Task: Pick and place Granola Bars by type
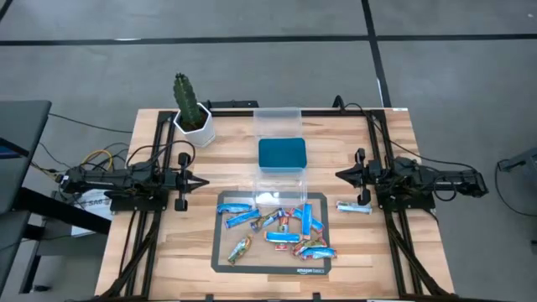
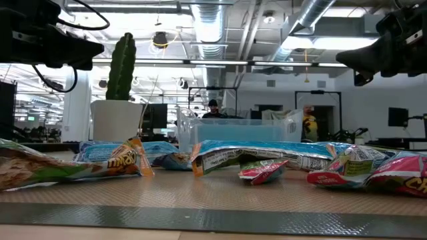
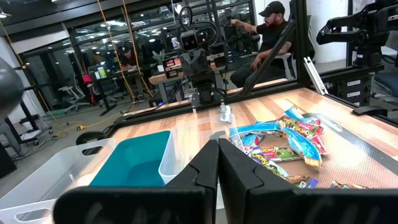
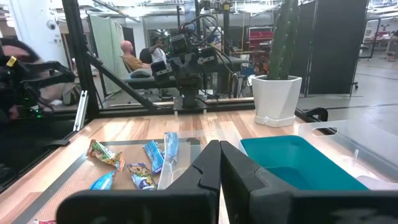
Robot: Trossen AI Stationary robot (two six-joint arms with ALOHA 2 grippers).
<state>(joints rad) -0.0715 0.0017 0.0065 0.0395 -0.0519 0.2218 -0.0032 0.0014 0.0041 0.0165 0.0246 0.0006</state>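
Surroundings: wooden table (image 1: 168, 243); potted cactus (image 1: 191, 107) at the far left corner; three square tubs in a row down the middle, a clear one (image 1: 278, 122) farthest, a teal one (image 1: 282, 153) in the middle, another clear one (image 1: 279, 190) nearest the dark mat (image 1: 225, 252).

Left gripper (image 1: 201, 181): fingers pressed together, holding nothing, parked at the table's left side, pointing inward.

Right gripper (image 1: 340, 175): fingers together, empty, parked opposite, facing the left one.

Granola bars (image 1: 281, 228): scattered on the mat, between the two grippers and nearer the front edge. Mostly blue wrappers, some red, one green-brown (image 1: 239, 248). One blue bar (image 1: 353, 207) lies off the mat, just beside the right gripper.
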